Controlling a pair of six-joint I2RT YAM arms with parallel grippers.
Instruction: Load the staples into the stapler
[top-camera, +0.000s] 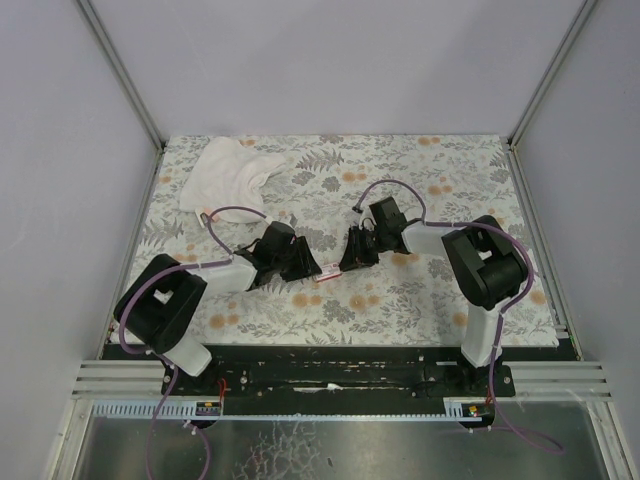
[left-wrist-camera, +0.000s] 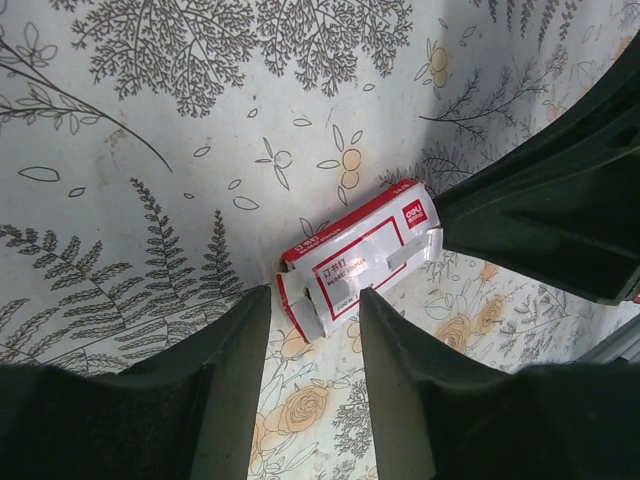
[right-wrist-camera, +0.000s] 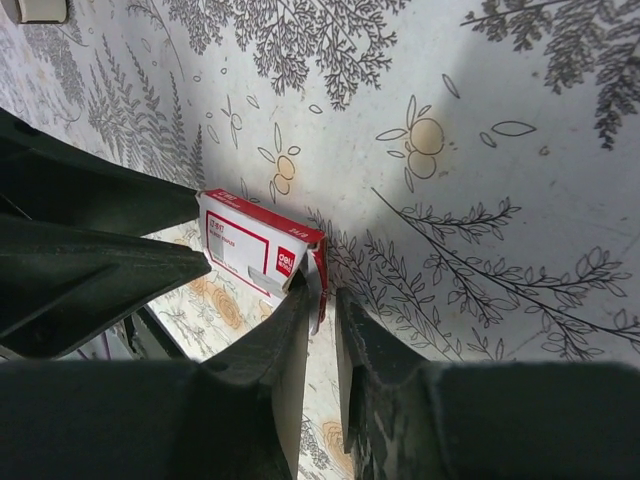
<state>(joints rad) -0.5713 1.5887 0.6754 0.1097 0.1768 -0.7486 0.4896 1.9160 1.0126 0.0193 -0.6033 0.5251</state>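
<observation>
The staples are a small red box with a pale label (left-wrist-camera: 362, 255), lying flat on the floral table between my two grippers (top-camera: 328, 272). My left gripper (left-wrist-camera: 315, 298) is open, and the box's torn near end sits just past its fingertips, in line with the gap. My right gripper (right-wrist-camera: 322, 292) stands at the box's other end (right-wrist-camera: 250, 245). Its fingers are only a narrow gap apart, with the box's red end flap (right-wrist-camera: 319, 280) hanging in that gap against the left finger. I cannot make out the stapler in any view.
A crumpled white cloth (top-camera: 228, 172) lies at the back left of the table. A small pale object (right-wrist-camera: 35, 9) shows cropped at the top-left corner of the right wrist view. Both arms converge at the table's middle (top-camera: 330, 300).
</observation>
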